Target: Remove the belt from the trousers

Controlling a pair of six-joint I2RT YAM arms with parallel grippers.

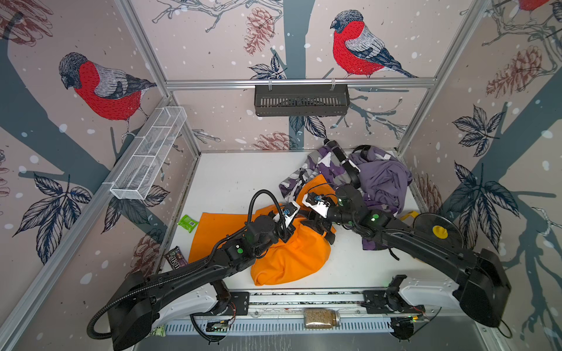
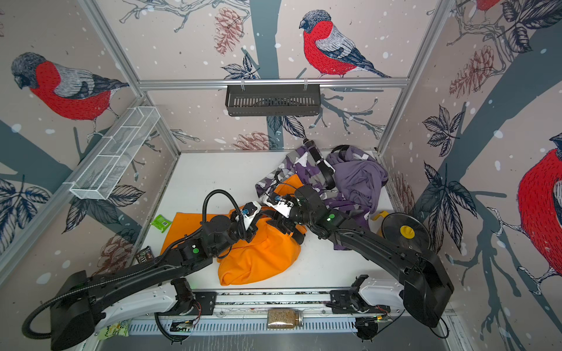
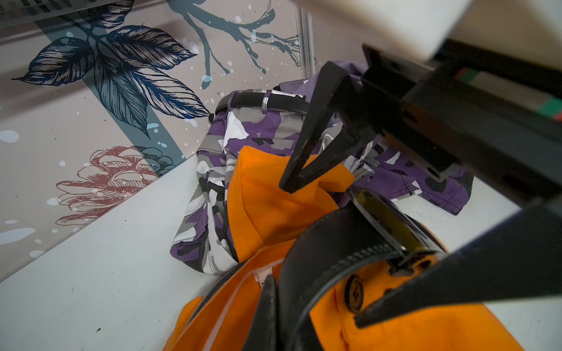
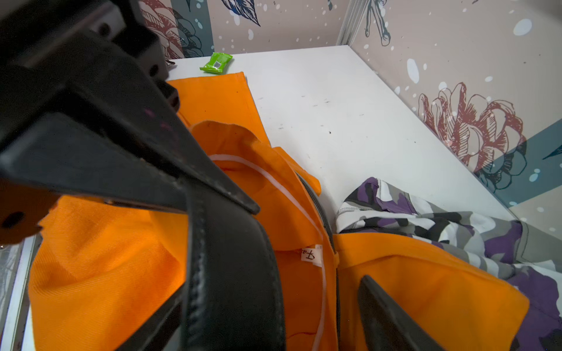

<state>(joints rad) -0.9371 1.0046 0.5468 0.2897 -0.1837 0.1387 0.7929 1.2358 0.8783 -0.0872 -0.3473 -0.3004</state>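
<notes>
Three containers. On the left wall, a white wire-mesh basket (image 1: 146, 158), split into three compartments. On the back rail, a black slotted metal basket (image 1: 301, 100), its inside hidden behind the slats. Below the front rail, a clear glass jar (image 1: 321, 318) filled with brownish grains.

On the white table (image 1: 243, 182), bare room at the rear left, and again at the front right between the orange cloth and the right arm (image 1: 410, 240). Rear right corner crowded with clothes. Near the left edge, one green foil packet (image 1: 188, 222) and one dark candy bag (image 1: 175, 257). Near the right edge, one black round disc with a yellow knob (image 1: 438, 231).

Two pairs of trousers: bright orange cloth trousers (image 1: 292, 258) in the middle, purple camouflage trousers (image 1: 319, 167) behind, with one orange leg lying over them. Beside those, one plain purple garment (image 1: 383, 179). Two belts: a black leather belt (image 4: 231, 267) around the orange waistband, a second black belt (image 3: 264, 100) through the loops of the camouflage pair.

Both grippers over the orange waistband. Of the left gripper (image 1: 287, 236), jaws closed tight on the strap of the black leather belt. Of the right gripper (image 3: 324, 253), jaws wide apart, one finger at each side of the same belt near its dark glossy buckle (image 3: 392, 225), gripping nothing.
</notes>
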